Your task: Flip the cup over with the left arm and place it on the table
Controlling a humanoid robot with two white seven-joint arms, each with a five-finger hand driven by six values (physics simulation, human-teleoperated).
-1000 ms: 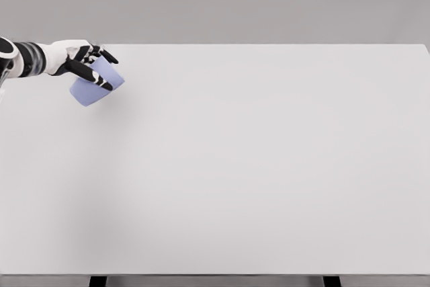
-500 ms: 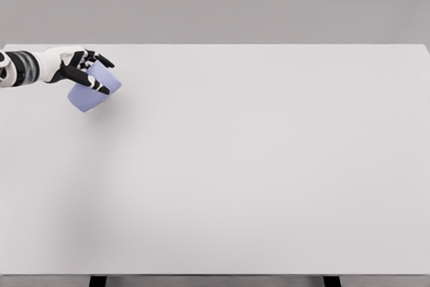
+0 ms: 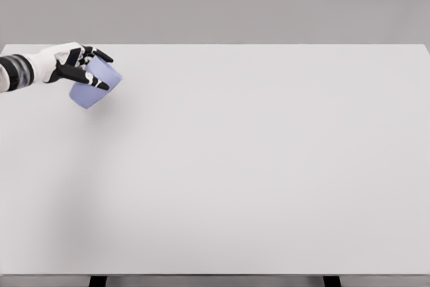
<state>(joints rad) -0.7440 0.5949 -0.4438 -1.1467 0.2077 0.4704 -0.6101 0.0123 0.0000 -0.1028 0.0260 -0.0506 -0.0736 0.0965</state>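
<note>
Where your left robot hand (image 3: 75, 65) enters from the left edge, its fingers (image 3: 86, 77) are wrapped around the pale blue cup (image 3: 95, 85), black finger segments lying across the cup's wall. You will find the cup tilted, one end pointing down and to the left, held at the far left corner of the white counter (image 3: 255, 166); whether it touches the surface cannot be told. Your right arm does not show.

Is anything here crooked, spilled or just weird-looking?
Only the blue cup stands out: it is tilted rather than upright, gripped in the left hand near the far left part of the white table. No spill or damage shows. The right arm is out of view.
</note>
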